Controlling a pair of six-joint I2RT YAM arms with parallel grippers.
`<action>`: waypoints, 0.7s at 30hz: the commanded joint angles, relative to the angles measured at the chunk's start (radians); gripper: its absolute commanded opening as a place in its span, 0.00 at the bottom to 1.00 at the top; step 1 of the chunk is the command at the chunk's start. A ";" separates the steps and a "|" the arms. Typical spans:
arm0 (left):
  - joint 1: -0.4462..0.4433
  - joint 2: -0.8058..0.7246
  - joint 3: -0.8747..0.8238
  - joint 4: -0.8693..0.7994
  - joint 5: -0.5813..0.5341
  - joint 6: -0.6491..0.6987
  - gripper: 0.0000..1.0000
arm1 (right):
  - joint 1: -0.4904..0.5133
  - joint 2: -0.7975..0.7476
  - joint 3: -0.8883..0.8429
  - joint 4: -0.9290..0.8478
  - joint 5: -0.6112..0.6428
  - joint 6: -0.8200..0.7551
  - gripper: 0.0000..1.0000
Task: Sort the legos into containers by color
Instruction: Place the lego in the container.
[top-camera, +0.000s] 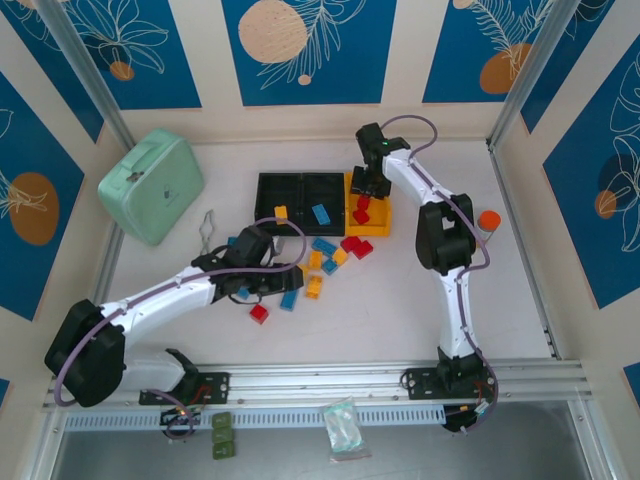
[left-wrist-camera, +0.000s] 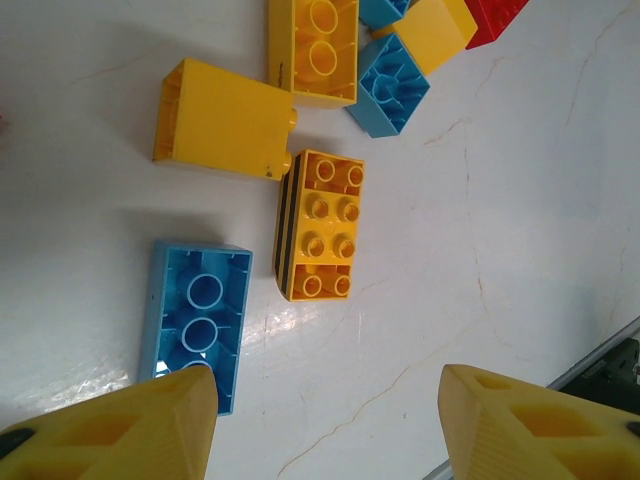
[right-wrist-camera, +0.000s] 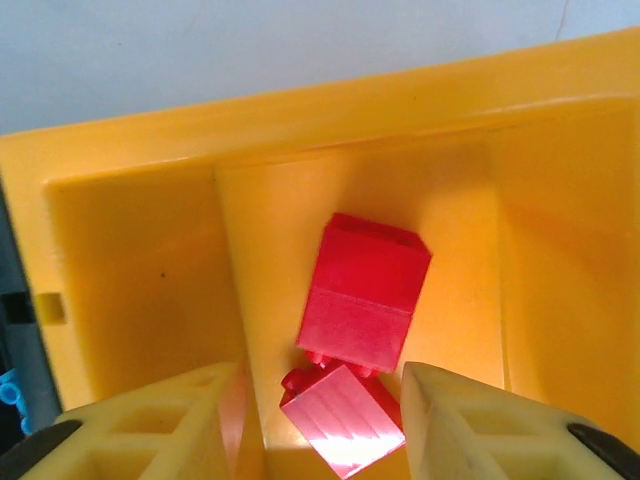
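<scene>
**Right gripper** (right-wrist-camera: 320, 388): jaws spread and pinching nothing, at about rim height over the yellow bin (right-wrist-camera: 130, 250). I read this as the drop point for red, since two red bricks (right-wrist-camera: 365, 295) lie on the bin floor. The rim is close by, so I judge straight up to be the free way out.

**Left gripper** (left-wrist-camera: 330, 400): jaws spread and empty, hovering over a blue brick (left-wrist-camera: 195, 320) and an orange brick (left-wrist-camera: 320, 225) on the table (left-wrist-camera: 500, 250). There is bare table to their right, and other bricks crowd the far side.

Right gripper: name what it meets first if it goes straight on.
Probably the nearer red brick, just ahead of the right gripper in the yellow bin; depth is unclear.
</scene>
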 joint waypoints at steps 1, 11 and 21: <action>-0.012 -0.016 0.036 -0.041 -0.026 0.000 0.60 | 0.021 -0.126 -0.035 -0.001 -0.002 -0.002 0.45; -0.009 -0.110 0.040 -0.186 -0.104 0.043 0.61 | 0.090 -0.475 -0.349 0.086 -0.045 -0.003 0.45; -0.009 -0.157 0.031 -0.327 -0.152 0.063 0.61 | 0.148 -0.750 -0.665 0.162 -0.120 0.017 0.48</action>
